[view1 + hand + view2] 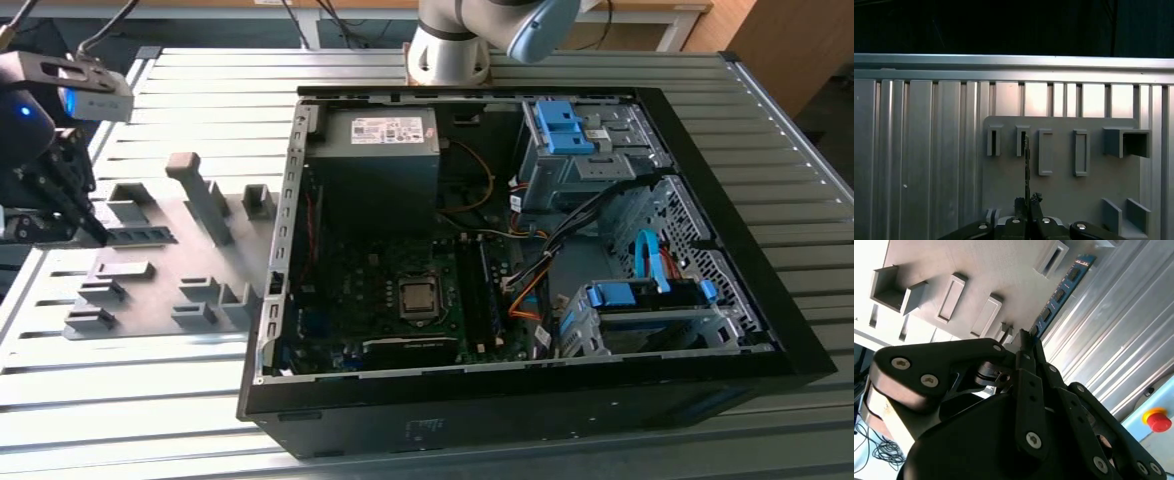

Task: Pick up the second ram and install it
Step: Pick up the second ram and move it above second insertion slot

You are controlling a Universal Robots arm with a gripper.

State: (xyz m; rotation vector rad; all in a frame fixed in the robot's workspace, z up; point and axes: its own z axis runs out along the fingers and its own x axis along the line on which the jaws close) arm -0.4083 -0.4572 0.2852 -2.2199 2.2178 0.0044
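table [200, 90]: slatted metal top, lying under the grey fixture [147, 285] and reaching past it on every side.
computer case [534, 405]: black tower, open, on its side just beside the grey fixture, on the exterior view's right of it.
grey fixture: flat plate with upright blocks and slots, seen in both wrist views [929, 260] [1064, 195].
gripper [88, 228] [1024, 337] [1029, 200]: dark, over the grey fixture's part toward the exterior view's left, its fingers pressed together on the near end of the second ram [140, 235].
second ram [1059, 292] [1027, 160]: thin blue-green board with dark chips, standing on edge over the grey fixture, running from the fingertips toward a slotted block. It does not rest on the plate.
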